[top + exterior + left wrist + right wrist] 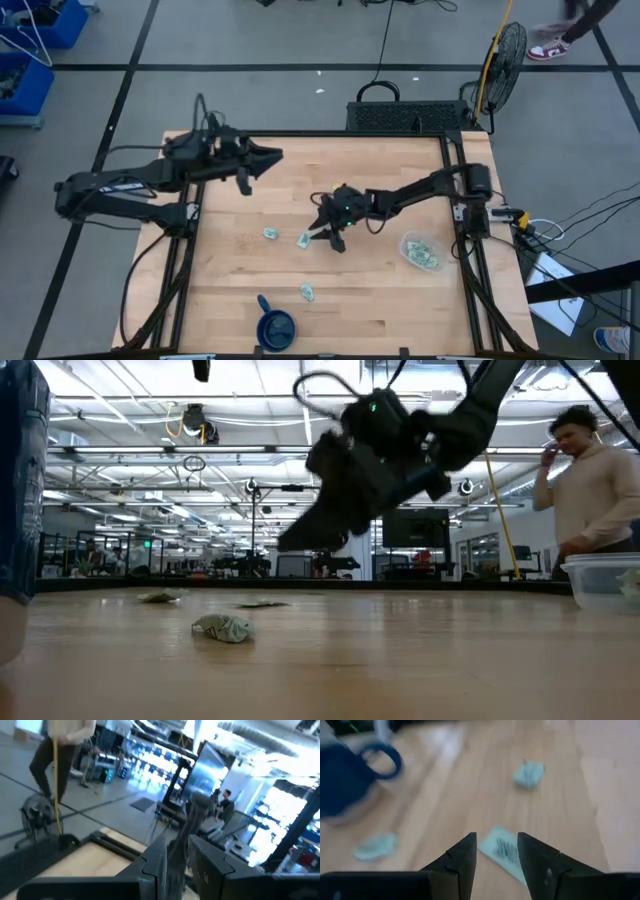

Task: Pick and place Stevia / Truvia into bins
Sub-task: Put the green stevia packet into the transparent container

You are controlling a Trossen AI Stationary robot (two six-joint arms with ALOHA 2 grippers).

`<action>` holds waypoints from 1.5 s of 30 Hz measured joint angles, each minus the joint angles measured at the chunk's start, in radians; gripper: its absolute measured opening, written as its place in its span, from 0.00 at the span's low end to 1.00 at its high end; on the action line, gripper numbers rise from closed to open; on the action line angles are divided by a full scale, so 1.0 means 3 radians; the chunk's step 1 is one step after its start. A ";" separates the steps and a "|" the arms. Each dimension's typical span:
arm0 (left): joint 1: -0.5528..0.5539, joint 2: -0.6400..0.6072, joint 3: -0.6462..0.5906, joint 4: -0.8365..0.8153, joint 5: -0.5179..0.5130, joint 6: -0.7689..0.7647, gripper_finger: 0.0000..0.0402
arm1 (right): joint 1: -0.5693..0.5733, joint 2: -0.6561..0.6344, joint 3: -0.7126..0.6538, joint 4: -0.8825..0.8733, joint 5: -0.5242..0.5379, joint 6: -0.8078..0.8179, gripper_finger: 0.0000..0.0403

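The right gripper (497, 851), jaws spread, hangs over a sachet (502, 851) near the bench's middle — flimsy, feather-light paper, best nipped across its narrow width.

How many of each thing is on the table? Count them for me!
Loose sachets on the wood: 3
Clear tub, some sachets inside, too jumbled to count: 1
Blue mug: 1
Total: 5
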State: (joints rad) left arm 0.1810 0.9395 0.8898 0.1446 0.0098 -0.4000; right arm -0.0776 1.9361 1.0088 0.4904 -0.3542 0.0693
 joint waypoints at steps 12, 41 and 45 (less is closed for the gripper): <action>0.0000 -0.0235 0.0000 -0.0044 -0.0060 0.0012 0.21 | 0.0144 0.0821 0.0565 -0.0038 0.0305 -0.0066 0.45; 0.0000 -0.0223 0.0000 -0.0170 -0.0039 -0.0004 0.21 | 0.0155 0.0876 0.0535 0.0249 0.0669 0.0283 0.42; -0.0001 -0.0223 0.0000 -0.0170 -0.0039 -0.0021 0.21 | 0.0157 0.0874 0.0535 0.0206 0.0668 0.0333 0.42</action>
State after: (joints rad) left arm 0.1806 0.8726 0.8898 0.0937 -0.0017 -0.4062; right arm -0.0305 2.1983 1.1694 0.5521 -0.1538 0.1690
